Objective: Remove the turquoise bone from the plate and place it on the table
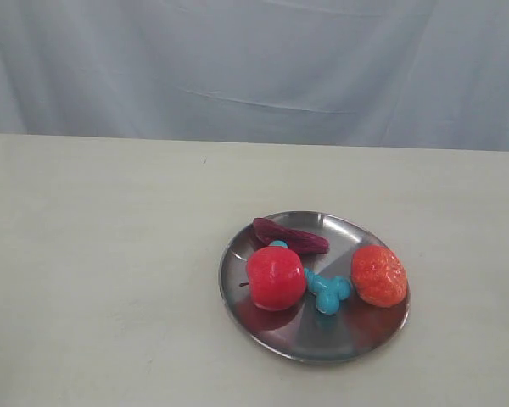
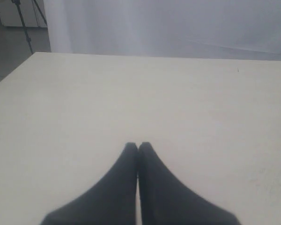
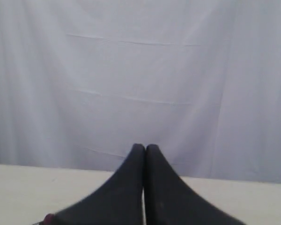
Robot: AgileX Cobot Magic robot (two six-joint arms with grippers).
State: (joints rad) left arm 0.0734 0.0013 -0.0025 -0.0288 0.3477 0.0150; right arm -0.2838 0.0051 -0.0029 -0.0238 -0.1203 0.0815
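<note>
exterior view, turquoise bone [image 1: 327,293] on plate [image 1: 321,341] half hidden behind apple [image 1: 276,277], left gripper [image 2: 138,146] and right gripper [image 3: 145,147] both pressed together

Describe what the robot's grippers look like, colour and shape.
The left gripper and right gripper look alike: each has two matte black fingers, wide at the base and curving in to slim rounded tips. No cables, markings or labels show, and the arms themselves are out of view.
</note>
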